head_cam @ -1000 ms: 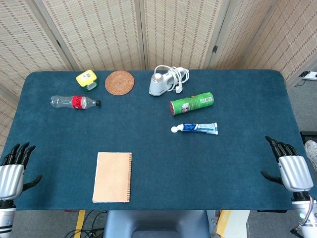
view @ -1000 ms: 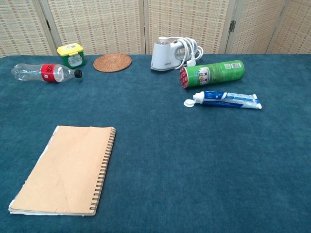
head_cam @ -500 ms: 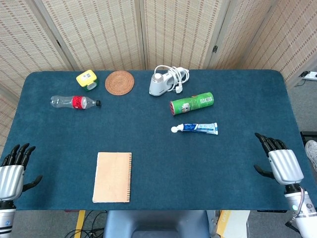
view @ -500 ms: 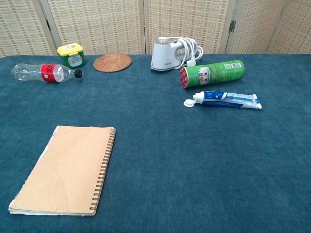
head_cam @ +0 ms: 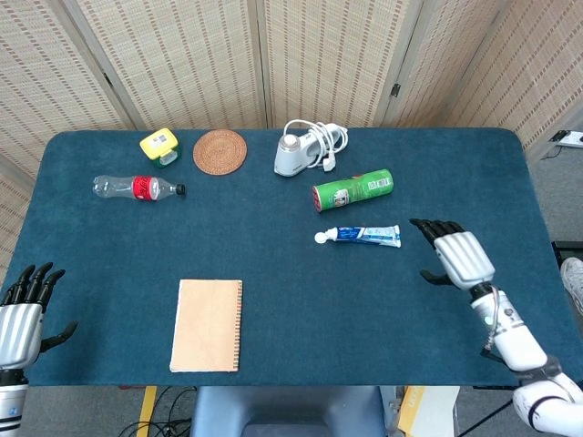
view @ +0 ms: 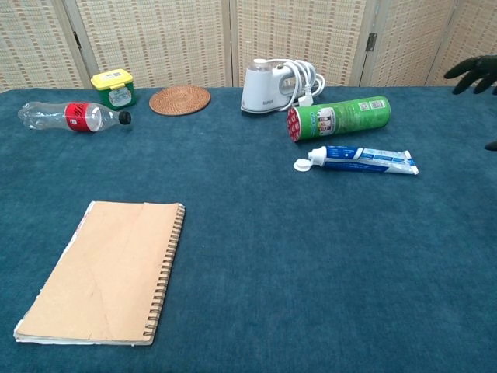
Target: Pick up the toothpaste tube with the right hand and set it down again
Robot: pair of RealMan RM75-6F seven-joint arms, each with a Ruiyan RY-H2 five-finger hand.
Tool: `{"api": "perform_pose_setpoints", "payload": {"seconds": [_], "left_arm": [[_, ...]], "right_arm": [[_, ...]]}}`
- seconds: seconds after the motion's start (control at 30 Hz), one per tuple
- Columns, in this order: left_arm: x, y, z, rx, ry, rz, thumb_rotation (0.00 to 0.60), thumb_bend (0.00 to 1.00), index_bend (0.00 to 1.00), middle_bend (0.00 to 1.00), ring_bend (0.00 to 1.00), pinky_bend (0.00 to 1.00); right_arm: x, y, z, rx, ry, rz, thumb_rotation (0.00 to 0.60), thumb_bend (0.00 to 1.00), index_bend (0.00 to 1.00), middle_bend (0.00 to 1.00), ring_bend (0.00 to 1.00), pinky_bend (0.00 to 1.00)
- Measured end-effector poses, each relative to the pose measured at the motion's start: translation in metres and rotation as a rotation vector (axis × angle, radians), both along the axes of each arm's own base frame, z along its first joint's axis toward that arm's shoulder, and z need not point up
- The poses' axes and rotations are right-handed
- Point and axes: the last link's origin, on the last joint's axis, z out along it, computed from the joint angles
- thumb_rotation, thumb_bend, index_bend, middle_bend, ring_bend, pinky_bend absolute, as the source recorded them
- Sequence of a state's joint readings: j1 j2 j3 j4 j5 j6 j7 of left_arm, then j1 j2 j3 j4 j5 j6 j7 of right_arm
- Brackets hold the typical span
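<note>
The toothpaste tube (head_cam: 359, 236) (view: 359, 160), white and blue with a white cap at its left end, lies flat on the blue table, just in front of a green can. My right hand (head_cam: 457, 254) hovers a little to the right of the tube's tail, fingers spread and holding nothing; only its dark fingertips (view: 470, 73) show at the right edge of the chest view. At the table's near left corner my left hand (head_cam: 23, 314) stays with its fingers apart and empty.
A green can (head_cam: 352, 190) lies just behind the tube. Behind it stands a white appliance with a coiled cord (head_cam: 302, 149). A woven coaster (head_cam: 219, 151), a yellow-lidded tub (head_cam: 159, 146) and a plastic bottle (head_cam: 138, 188) sit far left. A tan notebook (head_cam: 208, 325) lies near the front.
My right hand has moved forward and left from the table's near right corner toward the toothpaste tube, and its fingertips now show in the chest view. The left hand has not moved.
</note>
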State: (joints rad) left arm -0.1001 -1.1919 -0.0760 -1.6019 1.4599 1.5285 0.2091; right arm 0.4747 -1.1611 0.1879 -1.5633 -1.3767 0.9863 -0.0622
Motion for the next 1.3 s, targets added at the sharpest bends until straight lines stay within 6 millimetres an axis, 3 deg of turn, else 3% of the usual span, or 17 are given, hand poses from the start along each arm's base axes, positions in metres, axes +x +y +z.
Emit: {"api": "perform_pose_setpoints", "payload": {"seconds": [0.2,0.57,1.0,1.3], "left_arm": [[0.001,-0.001,0.001,0.002,-0.003,-0.002,0.6,0.21,0.19,0.12,0.09,0.23],[-0.001,-0.003,0.002,0.003,-0.006,0.009,0.6,0.21,0.19,0.12,0.09,0.23],[-0.005,-0.004,0.003,-0.002,-0.012,0.019,0.6,0.21,0.19,0.12,0.09,0.23],[-0.011,-0.005,0.005,0.001,-0.015,0.035,0.6,0.21,0.19,0.12,0.09,0.23]], "right_arm": [[0.015,-0.035,-0.022,0.057,0.01,0.006,0.6,0.18,0.14,0.23,0.19,0.2],[0.031,-0.085,-0.065,0.124,0.044,-0.025,0.6,0.17,0.18,0.26,0.19,0.22],[0.043,-0.104,-0.116,0.157,0.063,-0.042,0.6,0.21,0.25,0.3,0.21,0.25],[0.041,-0.112,-0.127,0.137,0.074,-0.054,0.6,0.23,0.29,0.33,0.24,0.26]]}}
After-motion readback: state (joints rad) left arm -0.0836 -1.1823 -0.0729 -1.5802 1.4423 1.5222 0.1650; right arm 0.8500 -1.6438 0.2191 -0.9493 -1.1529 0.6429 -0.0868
